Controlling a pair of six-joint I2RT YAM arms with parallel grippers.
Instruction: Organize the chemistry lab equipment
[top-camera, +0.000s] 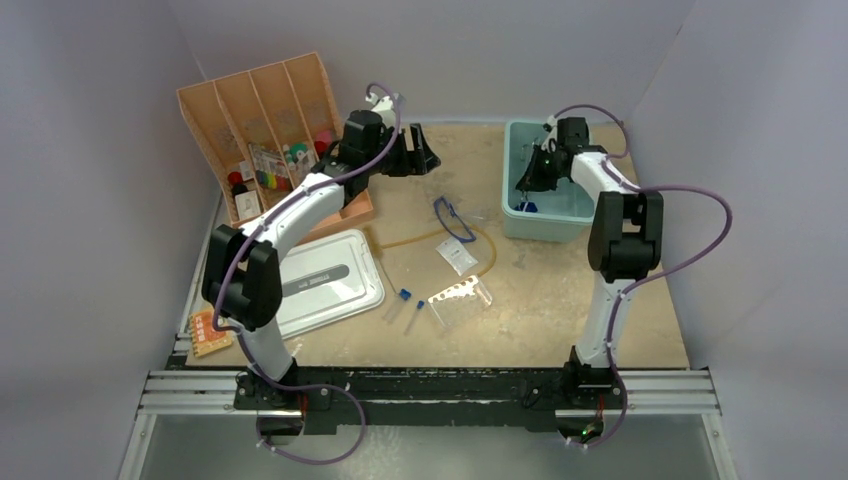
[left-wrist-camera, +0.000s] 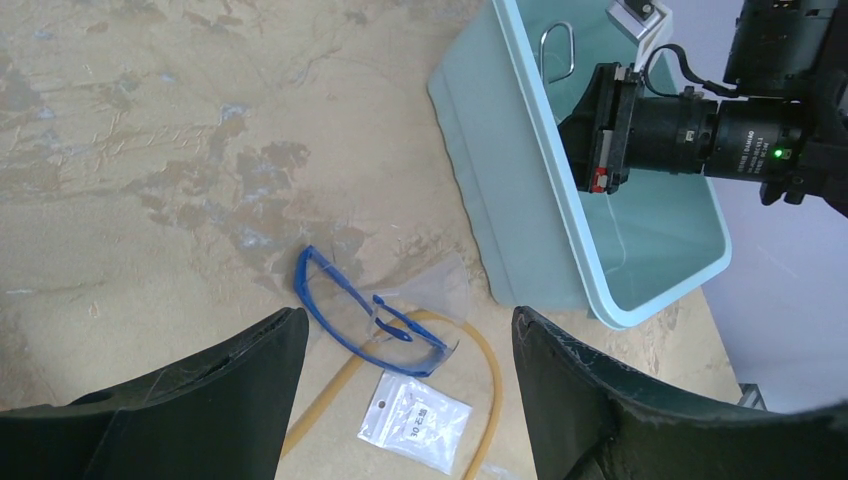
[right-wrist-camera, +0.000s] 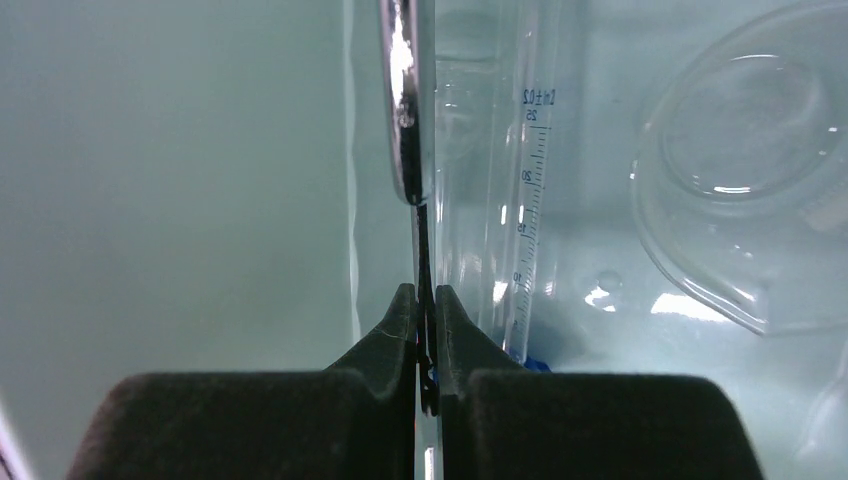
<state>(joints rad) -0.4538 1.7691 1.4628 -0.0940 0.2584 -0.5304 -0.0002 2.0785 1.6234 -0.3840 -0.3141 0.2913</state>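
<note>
my left pincer (left-wrist-camera: 405, 325) hangs wide, the goggles (left-wrist-camera: 345, 305) just ahead between its fingers, long axis slanting across the gap; my right pincer (right-wrist-camera: 425, 300) pinches the forceps (right-wrist-camera: 405, 110) inside the bin (left-wrist-camera: 490, 150).

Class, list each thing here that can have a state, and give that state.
Bin, uncovered.
Lid, off, lying flat.
Forceps, gripped, inside the bin.
Right hand, shut on the forceps.
Left hand, open, empty.
Measuring cylinders, lying flat.
Rack, empty.
</note>
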